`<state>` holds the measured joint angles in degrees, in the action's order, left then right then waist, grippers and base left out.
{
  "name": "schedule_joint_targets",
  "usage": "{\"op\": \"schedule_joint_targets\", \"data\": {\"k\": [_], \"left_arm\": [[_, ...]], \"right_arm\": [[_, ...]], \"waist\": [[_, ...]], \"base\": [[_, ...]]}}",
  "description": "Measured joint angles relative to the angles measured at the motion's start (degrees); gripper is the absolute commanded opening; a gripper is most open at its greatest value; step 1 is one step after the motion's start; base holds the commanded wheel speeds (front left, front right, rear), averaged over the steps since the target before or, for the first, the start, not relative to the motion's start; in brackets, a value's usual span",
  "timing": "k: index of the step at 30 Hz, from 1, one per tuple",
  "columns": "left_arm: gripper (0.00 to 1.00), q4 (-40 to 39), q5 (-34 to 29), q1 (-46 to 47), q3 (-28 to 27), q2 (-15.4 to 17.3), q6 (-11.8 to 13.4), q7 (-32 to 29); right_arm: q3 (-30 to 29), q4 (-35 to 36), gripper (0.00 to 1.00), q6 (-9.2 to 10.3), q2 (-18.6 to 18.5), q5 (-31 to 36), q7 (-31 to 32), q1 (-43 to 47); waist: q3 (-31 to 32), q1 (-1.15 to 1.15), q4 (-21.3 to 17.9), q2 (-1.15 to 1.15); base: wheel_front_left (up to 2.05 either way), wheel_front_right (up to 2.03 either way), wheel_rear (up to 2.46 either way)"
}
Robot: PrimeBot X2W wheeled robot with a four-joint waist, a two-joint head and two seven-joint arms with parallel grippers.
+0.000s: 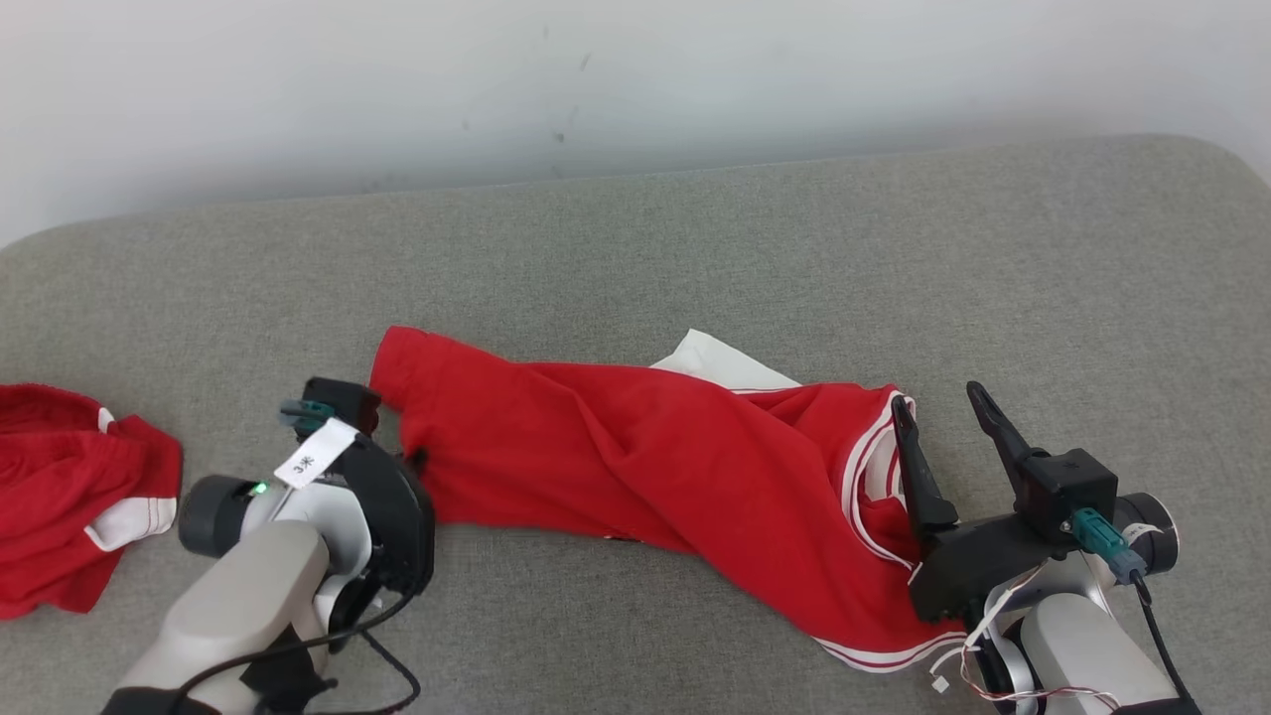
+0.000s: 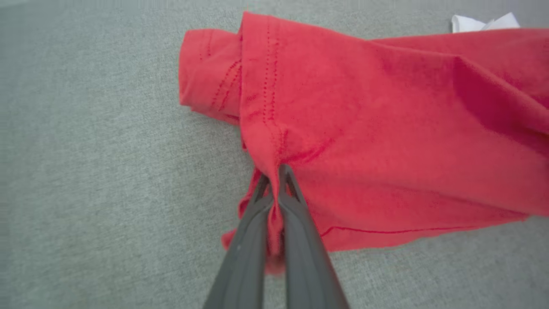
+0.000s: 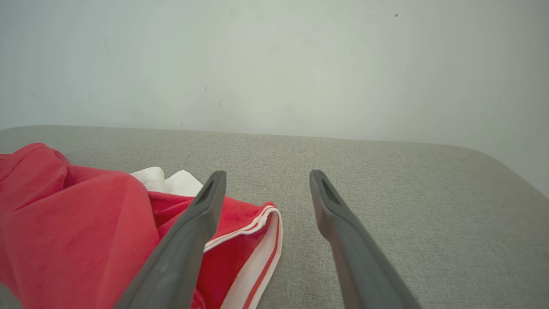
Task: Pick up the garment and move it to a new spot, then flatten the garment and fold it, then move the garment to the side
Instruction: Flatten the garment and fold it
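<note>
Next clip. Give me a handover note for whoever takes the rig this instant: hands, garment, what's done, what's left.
Hands: left hand shut on a pinch of the garment at its left end; right hand open at the striped right end, holding nothing.
Things: garment lies rumpled across the grey surface; another red cloth sits at the far left.
Done: left grip taken.
Left: likely grip with the right hand, then lift, move, flatten, fold, set aside.
</note>
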<state>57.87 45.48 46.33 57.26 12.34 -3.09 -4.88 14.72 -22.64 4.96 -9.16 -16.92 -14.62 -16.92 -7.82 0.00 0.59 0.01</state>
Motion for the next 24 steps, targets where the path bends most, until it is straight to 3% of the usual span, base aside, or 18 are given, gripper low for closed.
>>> {"op": "schedule_joint_targets", "data": {"k": [8, 13, 17, 24], "left_arm": [[0.0, -1.7, 0.0, 2.6, -3.2, 0.3, 2.4, 6.4], [0.0, -3.0, 1.4, -1.2, -4.3, 2.4, 3.2, 10.0], [0.0, -4.6, 1.7, -5.5, -4.2, 2.0, 3.8, 12.3], [0.0, -7.0, 2.0, -9.9, -4.0, 1.1, 5.0, 15.1]], "right_arm": [[-0.9, 0.0, 1.0, 0.08, -0.1, 0.0, 0.0, 0.1], [-1.3, 0.1, 1.0, 0.07, -0.4, 0.0, 0.0, 0.0], [-1.4, 0.1, 1.0, -0.02, -1.5, 0.0, 0.0, -0.2], [0.4, -1.2, 1.0, -2.45, -2.1, 0.9, 1.6, -6.2]], "waist": [[-0.1, 0.0, 1.3, 0.0], [0.2, 0.0, 2.3, 0.0], [0.3, 0.0, 3.4, 0.0], [0.9, 0.0, 5.4, 0.0]], "base": [[0.0, 0.0, 0.0], [0.0, 0.0, 0.0], [0.0, 0.0, 0.0], [0.0, 0.0, 0.0]]}}
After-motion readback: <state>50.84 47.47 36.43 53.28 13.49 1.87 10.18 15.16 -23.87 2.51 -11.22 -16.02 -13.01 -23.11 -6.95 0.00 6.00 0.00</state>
